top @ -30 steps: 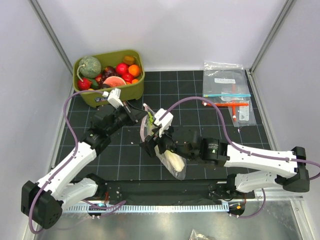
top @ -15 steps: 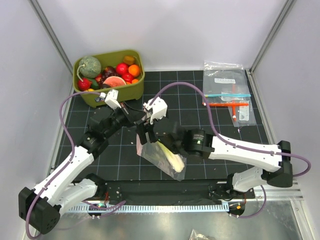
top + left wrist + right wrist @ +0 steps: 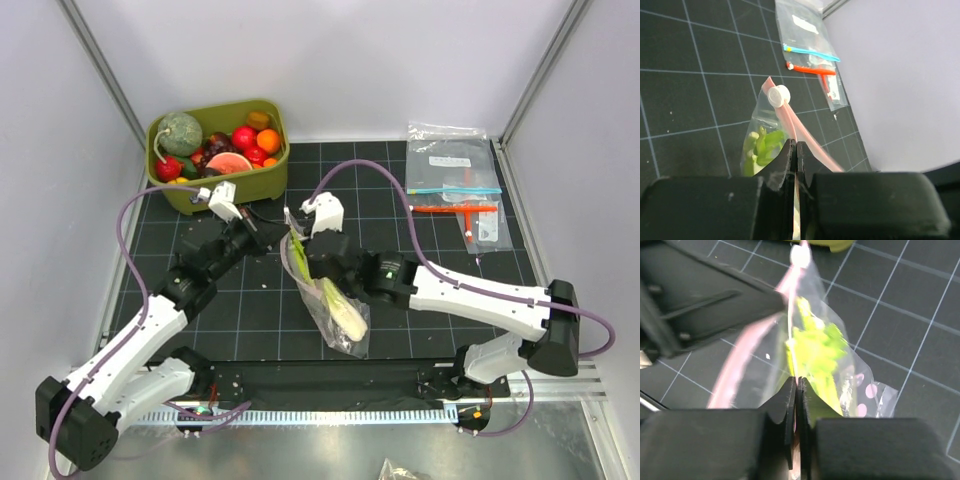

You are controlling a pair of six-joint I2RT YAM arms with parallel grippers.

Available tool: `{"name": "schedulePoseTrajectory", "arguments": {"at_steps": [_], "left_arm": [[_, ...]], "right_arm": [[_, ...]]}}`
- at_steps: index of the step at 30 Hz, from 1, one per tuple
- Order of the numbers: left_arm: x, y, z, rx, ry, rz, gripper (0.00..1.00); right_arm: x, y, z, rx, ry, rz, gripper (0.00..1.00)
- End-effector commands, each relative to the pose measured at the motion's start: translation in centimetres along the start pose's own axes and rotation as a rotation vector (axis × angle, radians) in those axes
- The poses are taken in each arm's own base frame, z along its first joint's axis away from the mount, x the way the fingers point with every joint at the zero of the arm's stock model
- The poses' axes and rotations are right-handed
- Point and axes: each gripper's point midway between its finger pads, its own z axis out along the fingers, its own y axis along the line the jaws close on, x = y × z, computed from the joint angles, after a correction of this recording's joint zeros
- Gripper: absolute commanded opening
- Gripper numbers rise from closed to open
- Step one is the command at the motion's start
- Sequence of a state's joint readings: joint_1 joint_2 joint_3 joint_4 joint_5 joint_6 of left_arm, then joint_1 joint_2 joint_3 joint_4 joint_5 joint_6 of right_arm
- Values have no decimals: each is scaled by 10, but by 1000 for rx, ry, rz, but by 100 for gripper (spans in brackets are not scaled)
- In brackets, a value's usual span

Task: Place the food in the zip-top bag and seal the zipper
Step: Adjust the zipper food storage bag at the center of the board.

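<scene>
While the top external view looks down on both my arms, my left gripper (image 3: 268,238) and right gripper (image 3: 303,257) meet at the mouth of the zip-top bag (image 3: 352,345). The bag slants across the mat between them with the leek (image 3: 338,310) inside. More food (image 3: 228,150) sits in the olive bin (image 3: 262,106), well behind.

In the left wrist view, my left jaws are pressed together on the zipper (image 3: 807,137). The pink strip runs out from between them toward a white tab (image 3: 778,95), and the leek's green top shows through the plastic just beside it.

In the right wrist view, my right jaws are pinched together on that same strip, close to the left gripper's black body.

I judge the risk lies in the slide. Both pinches sit near each other on a thin, slack strip, so dragging one along could pull it out of the other or bunch the plastic. The leek's leaves lie close to the mouth and could get trapped in the seal, leaving a gap.
</scene>
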State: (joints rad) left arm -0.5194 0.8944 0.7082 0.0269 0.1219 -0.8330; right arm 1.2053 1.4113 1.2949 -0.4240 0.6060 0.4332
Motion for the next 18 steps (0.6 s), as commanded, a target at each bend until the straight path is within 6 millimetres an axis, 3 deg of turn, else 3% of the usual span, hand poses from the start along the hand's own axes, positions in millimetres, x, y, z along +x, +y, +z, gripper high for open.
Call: {"name": "schedulePoseTrajectory", "arguments": {"at_steps": [1,7,9,13,15,18], "left_arm": [[-1,4,7,-6,-27,14,4],[19,18,27,-25,-11,-10,0],[28,17,33,-26,-14,-3,0],[52,17,46,-70,-34,56,0],[64,1,51,-36,-35,73,0],[85,-13,68,5,38,76,0]], "right_arm": [[-12,-17,4,-52,-38,132,5],[13,-42,33,-96,55,218,1],[13,-60,39,-52,60,231,1],[7,-102,43,25,55,258,1],[-3,-131,38,73,25,280,1],[-23,-157,23,143,-49,290,1]]}}
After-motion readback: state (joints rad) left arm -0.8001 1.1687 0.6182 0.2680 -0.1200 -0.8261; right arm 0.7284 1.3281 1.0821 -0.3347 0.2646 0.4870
